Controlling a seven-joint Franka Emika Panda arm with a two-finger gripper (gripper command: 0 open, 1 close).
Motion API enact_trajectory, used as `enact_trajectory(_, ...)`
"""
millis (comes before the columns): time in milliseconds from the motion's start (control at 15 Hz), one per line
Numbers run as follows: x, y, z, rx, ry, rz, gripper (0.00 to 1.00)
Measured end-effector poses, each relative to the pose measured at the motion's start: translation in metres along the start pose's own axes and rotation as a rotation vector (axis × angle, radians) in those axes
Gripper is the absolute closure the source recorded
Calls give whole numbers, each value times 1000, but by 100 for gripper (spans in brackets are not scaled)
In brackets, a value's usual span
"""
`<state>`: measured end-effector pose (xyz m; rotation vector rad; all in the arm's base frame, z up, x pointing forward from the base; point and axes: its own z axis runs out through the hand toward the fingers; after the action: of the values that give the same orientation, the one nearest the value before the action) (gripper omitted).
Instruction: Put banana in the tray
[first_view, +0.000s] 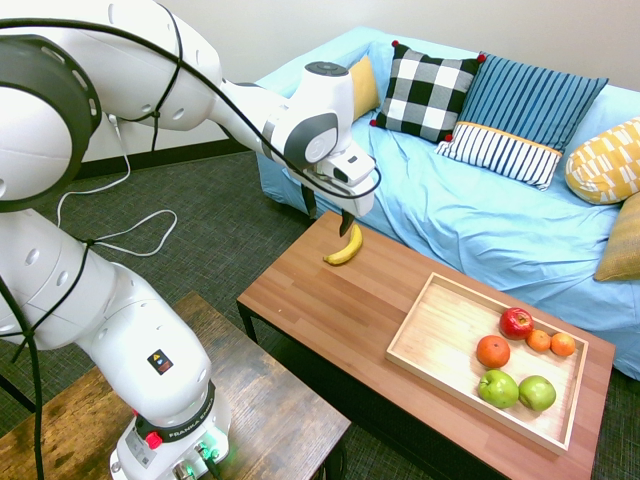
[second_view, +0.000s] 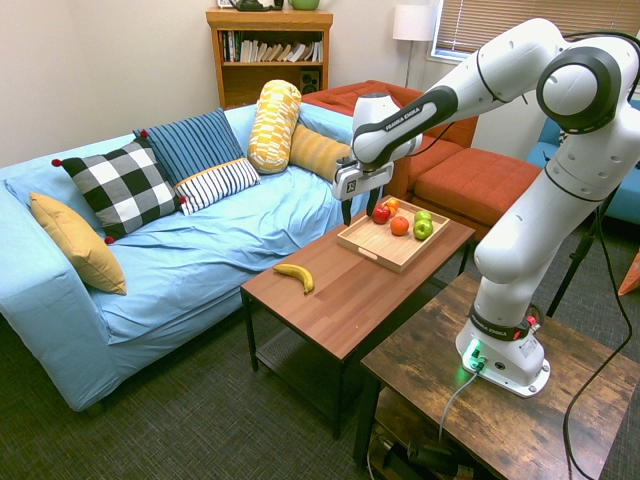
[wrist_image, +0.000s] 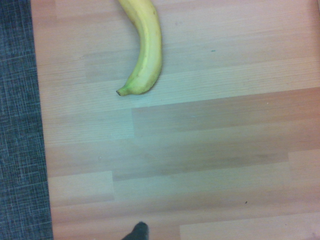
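Tool (second_view: 358, 207), jaws spread and empty, hangs above bench (first_view: 330, 310); banana (first_view: 343, 248) lies below, offset. Misaligned descent risks nudging it away from tray (first_view: 440, 335).

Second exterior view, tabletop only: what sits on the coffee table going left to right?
banana → tray → red apple → orange → green apple
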<state>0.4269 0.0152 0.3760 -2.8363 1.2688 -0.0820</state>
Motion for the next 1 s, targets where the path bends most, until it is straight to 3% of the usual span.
enact_trajectory(400, -1, -34, 18, 3, 32, -57, 0)
enact_trajectory(1000, 19, -118, 185, -15, 17, -14, 0)
